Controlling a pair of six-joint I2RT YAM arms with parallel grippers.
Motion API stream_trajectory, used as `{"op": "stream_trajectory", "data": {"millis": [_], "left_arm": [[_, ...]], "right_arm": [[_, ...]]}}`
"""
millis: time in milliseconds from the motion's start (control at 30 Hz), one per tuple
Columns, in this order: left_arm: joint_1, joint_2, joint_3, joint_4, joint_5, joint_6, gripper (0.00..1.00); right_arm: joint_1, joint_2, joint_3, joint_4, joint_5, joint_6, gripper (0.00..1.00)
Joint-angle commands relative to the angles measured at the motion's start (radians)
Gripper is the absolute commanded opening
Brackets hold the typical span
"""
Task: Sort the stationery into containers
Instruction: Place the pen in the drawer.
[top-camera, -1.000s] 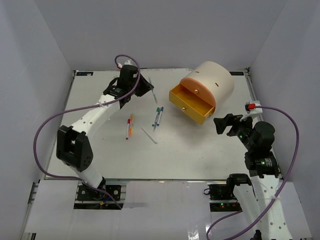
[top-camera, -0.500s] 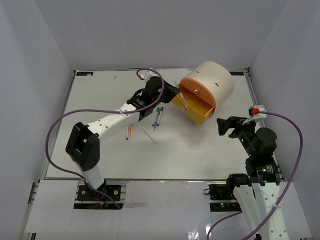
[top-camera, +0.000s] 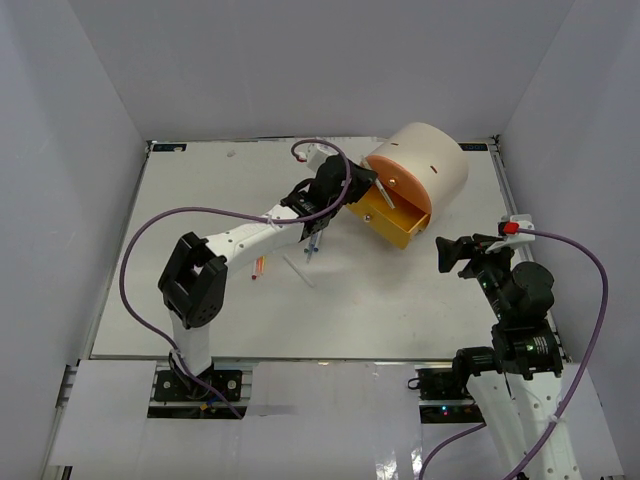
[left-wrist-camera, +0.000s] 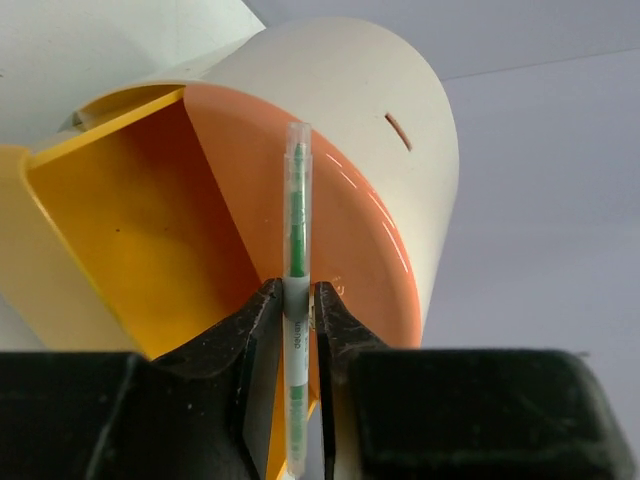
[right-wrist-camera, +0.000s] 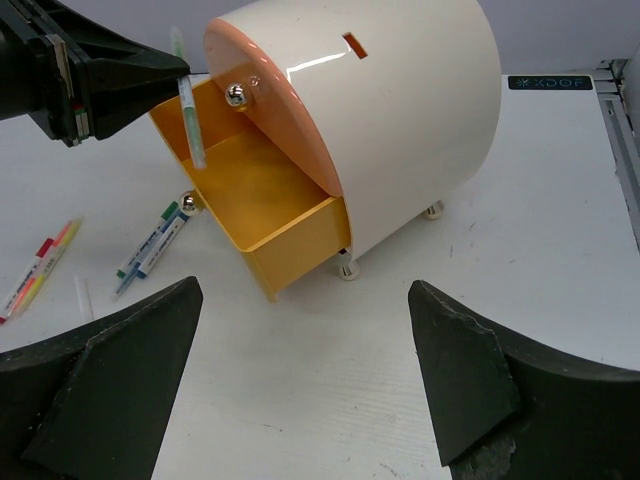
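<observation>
1. Within the last second the left gripper (top-camera: 362, 190) has been swung from the 11 o'clock part of the table (top-camera: 172, 223) across to the organiser (top-camera: 430, 160) at 1 o'clock.
2. A green-and-clear pen (left-wrist-camera: 296, 220) is pinched near its middle between the nearly closed jaws and is held upright, just above the open yellow drawer (right-wrist-camera: 295, 245).
3. From this it is judged that the carry is done and only the release into the drawer remains.
4. The right gripper (right-wrist-camera: 305, 300) is held wide apart and empty at 4 o'clock, well clear of the drawer.
5. On the visible floor of the yellow drawer nothing is seen; its back part is hidden by the orange-pink drawer front (right-wrist-camera: 270, 100), which is shut.
6. Left for sorting at 8 o'clock from the drawer:
   - a blue and green pen pair (top-camera: 315, 235)
   - a white bar (top-camera: 298, 270)
   - a red marker (top-camera: 259, 265) and a yellow-orange one
</observation>
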Motion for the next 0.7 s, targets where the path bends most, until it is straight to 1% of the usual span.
{"op": "stream_trajectory", "data": {"millis": [0,33,67,167,300,367,400,433,500,533,567,633,667], "left_arm": [[-0.014,0.015,0.044,0.034,-0.034,-0.021,0.31],[-0.017,0.018,0.043,0.033,-0.037,-0.024,0.33],[-0.017,0.018,0.038,0.033,-0.037,-0.025,0.39],[-0.019,0.012,0.032,0.025,-0.043,-0.016,0.47],[-0.017,-0.022,0.014,0.017,-0.054,0.015,0.51],[-0.019,-0.053,-0.006,-0.008,-0.066,0.068,0.52],[-0.017,-0.092,-0.009,-0.024,-0.074,0.099,0.53],[-0.019,-0.115,-0.012,-0.044,-0.084,0.181,0.53],[-0.016,-0.192,-0.026,-0.117,-0.126,0.281,0.54],[-0.016,-0.220,-0.032,-0.187,-0.147,0.377,0.54],[-0.011,-0.247,-0.043,-0.188,-0.170,0.422,0.55],[0.009,-0.335,-0.098,-0.322,-0.204,0.526,0.58],[0.021,-0.365,-0.126,-0.343,-0.213,0.559,0.58]], "right_arm": [[0.014,-0.017,-0.006,0.019,0.050,-0.021,0.90],[0.019,-0.020,-0.008,0.019,0.053,-0.024,0.90],[0.020,-0.021,-0.009,0.017,0.053,-0.025,0.90],[0.026,-0.027,-0.014,0.021,0.055,-0.027,0.90],[0.032,-0.027,-0.016,0.022,0.053,-0.027,0.90],[0.035,-0.027,-0.016,0.022,0.055,-0.032,0.90],[0.037,-0.032,-0.016,0.021,0.055,-0.035,0.90],[0.038,-0.034,-0.017,0.021,0.053,-0.036,0.90],[0.042,-0.038,-0.019,0.021,0.055,-0.041,0.90],[0.043,-0.040,-0.020,0.019,0.053,-0.042,0.90],[0.043,-0.040,-0.020,0.019,0.055,-0.042,0.90],[0.048,-0.040,-0.023,0.021,0.053,-0.044,0.90],[0.048,-0.040,-0.023,0.021,0.053,-0.042,0.90]]}}
